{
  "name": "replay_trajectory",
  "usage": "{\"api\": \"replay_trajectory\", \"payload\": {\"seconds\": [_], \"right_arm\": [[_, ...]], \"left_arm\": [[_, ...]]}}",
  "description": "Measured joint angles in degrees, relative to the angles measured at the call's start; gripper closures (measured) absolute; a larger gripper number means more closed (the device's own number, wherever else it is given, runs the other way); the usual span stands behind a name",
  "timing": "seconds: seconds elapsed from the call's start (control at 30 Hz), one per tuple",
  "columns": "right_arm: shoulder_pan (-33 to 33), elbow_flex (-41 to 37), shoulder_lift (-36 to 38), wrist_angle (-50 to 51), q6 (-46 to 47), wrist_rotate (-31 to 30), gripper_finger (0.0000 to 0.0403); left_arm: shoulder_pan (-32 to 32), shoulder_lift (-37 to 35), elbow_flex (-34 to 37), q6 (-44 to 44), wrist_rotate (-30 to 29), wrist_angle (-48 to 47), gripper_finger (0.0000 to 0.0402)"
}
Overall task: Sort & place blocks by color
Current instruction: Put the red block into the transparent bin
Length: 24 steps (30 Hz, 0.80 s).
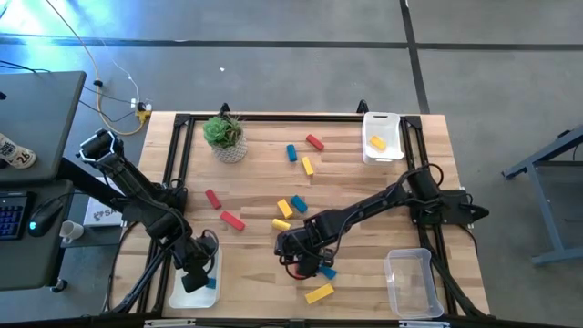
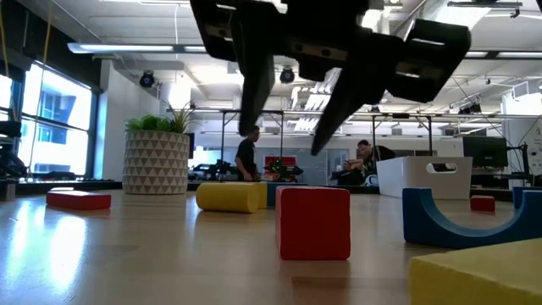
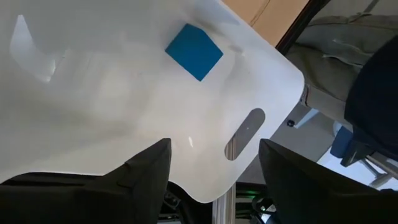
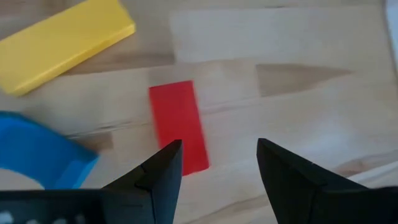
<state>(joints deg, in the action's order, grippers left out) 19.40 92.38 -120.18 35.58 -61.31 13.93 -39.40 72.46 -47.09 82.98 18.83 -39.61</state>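
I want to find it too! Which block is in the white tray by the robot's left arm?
Look at the table's near left corner, where the white tray sits under the open left gripper. Inside lies a blue block, alone in the tray, while every other blue piece lies on bare wood.

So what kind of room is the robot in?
Probably a robotics lab or workshop: a wooden table in a black frame on a bare concrete floor, a keyboard alongside, and people at workstations in a big open room behind.
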Motion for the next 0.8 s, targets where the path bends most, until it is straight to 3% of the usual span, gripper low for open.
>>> {"api": "replay_trajectory", "payload": {"seconds": [0.3,0.8], "right_arm": [[0.0,0.07,-0.64,0.41,2.59,3.21,0.021],[0.25,0.0,-4.93,0.68,2.33,-0.39,0.021]], "left_arm": [[0.0,-0.04,0.0,-0.02,-0.22,0.58,0.017],[0.0,-0.04,0.0,-0.04,-1.05,0.49,0.017]]}}
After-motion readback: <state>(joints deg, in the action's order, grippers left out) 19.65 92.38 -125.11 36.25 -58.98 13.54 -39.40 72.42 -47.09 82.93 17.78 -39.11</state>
